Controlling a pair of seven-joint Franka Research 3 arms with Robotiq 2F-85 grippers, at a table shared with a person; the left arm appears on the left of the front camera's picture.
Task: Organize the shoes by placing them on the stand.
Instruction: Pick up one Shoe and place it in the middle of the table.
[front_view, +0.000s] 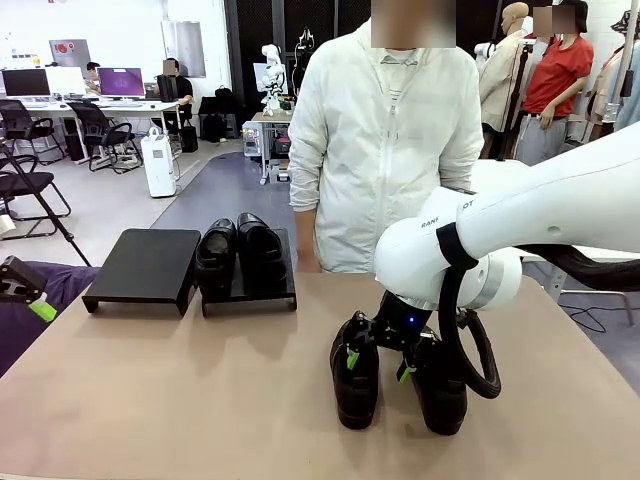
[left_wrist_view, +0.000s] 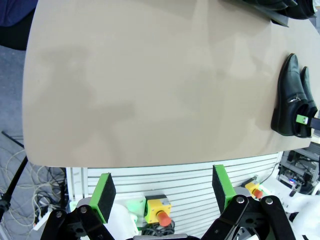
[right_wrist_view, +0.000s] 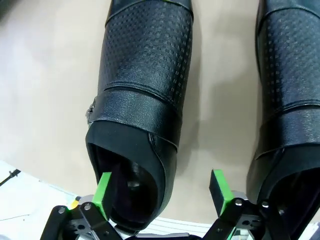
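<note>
While the right arm (front_view: 540, 210) bends down, right tool (right_wrist_view: 161, 189) spread, one finger (right_wrist_view: 103, 194) seemingly inside a shoe (right_wrist_view: 145, 75); left tool (left_wrist_view: 165, 194) released.

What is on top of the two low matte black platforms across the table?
The left platform has a bare top. Two glossy black leather shoes stand side by side on the right platform; its top beneath them is hidden.

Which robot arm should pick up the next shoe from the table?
The right arm. The right gripper sits open at a loose shoe, one finger inside its opening. The left gripper hangs past the table edge, far from it.
</note>
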